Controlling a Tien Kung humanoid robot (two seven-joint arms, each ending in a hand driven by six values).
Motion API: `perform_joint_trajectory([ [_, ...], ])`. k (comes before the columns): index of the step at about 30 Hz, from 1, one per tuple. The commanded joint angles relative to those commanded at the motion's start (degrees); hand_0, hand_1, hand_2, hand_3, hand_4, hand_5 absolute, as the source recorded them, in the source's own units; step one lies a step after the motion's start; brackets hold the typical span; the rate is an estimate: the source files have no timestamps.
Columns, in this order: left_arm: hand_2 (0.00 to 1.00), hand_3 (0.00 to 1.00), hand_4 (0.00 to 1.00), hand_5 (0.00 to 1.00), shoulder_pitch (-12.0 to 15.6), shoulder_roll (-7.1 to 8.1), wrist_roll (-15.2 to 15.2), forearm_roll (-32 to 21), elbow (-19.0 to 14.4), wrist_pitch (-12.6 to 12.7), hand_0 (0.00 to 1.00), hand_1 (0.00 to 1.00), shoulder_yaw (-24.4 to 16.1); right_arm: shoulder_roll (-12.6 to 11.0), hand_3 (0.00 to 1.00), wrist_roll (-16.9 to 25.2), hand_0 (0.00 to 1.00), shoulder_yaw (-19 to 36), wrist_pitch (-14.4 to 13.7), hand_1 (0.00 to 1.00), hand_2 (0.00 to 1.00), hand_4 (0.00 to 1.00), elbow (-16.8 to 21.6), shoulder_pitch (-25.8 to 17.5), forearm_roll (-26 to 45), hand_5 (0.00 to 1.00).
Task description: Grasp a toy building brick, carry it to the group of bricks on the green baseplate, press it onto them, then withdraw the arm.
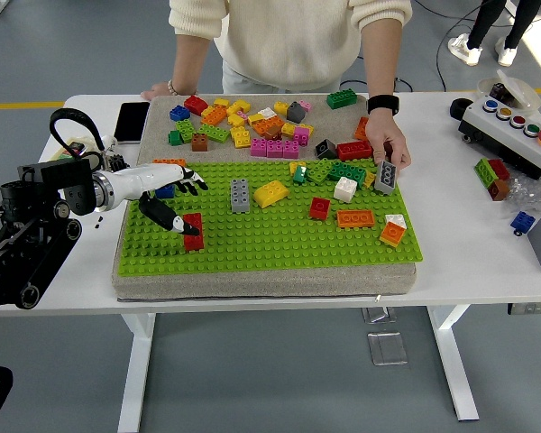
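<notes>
The robot's left hand (167, 197) reaches in from the left over the green studded baseplate (270, 236), fingers spread; one finger's tip lies against a red rectangular plastic brick (193, 230) standing on the plate's left part. To the right stand a grey brick (240, 194) and a yellow sloped brick (270, 192). At the far side, a person in a cream sweater rests a hand (385, 152) on a grey brick (385, 177) at the plate's far right. Loose coloured bricks (261, 126) lie scattered on the grey foam pad (252, 281) beyond the plate.

Grey floor (279, 379), white table (487, 253).
</notes>
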Motion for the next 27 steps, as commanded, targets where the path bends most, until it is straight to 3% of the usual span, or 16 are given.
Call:
perform_joint_trajectory([
  [27, 0.762, 0.784, 0.998, 0.486, 1.04, 0.58, -0.46, 0.87, 0.01, -1.9, 0.957, 0.809, 1.52, 0.04, 0.603, -0.11, 0.723, -0.09, -0.07, 0.638, 0.681, 0.937, 0.0, 0.08, -0.09, 0.496],
])
